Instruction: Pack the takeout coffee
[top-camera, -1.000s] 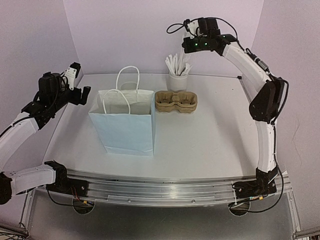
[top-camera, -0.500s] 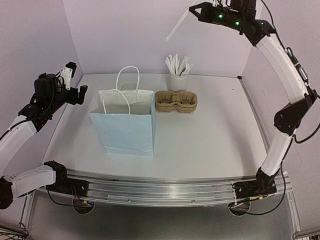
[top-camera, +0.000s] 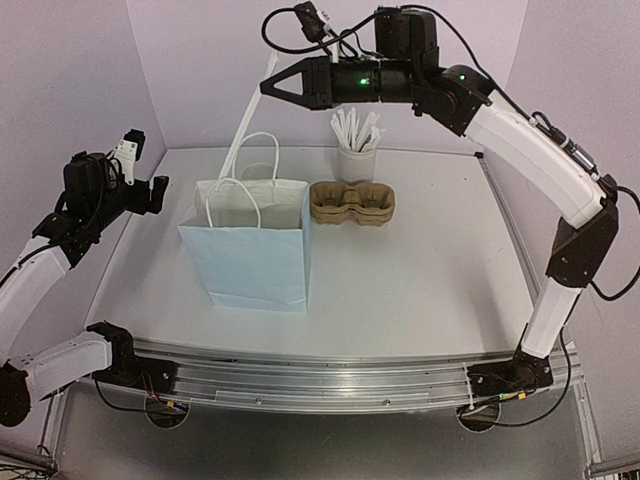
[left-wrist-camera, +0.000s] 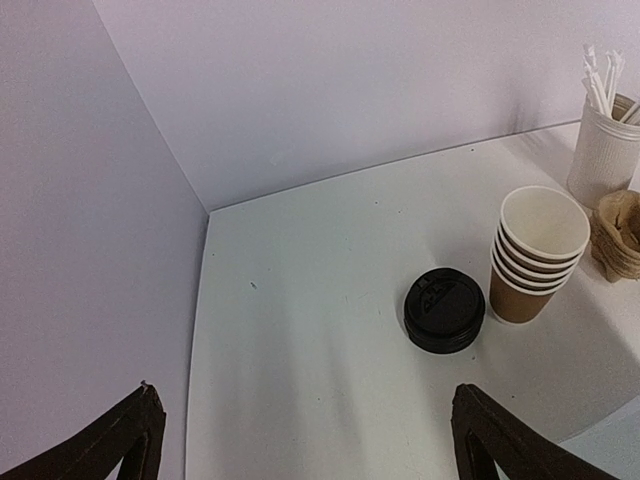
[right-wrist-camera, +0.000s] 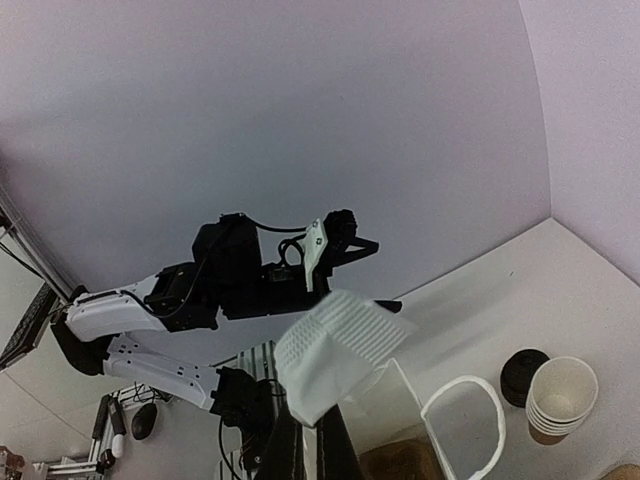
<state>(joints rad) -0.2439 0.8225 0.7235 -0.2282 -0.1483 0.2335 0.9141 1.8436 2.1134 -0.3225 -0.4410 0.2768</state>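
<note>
- Swung left since a second ago, now high above the white paper bag (top-camera: 255, 255): right gripper (top-camera: 266, 88), clamped tight on a wrapped straw (top-camera: 248, 120) slanting down toward the bag's handles.
- Near left: left gripper (left-wrist-camera: 305, 445), spread wide, holding nothing.
- Beyond it: black lids (left-wrist-camera: 445, 310) beside nested cups (left-wrist-camera: 535, 255).
- Takeout coffee: out of sight, whereabouts impossible to tell.
</note>
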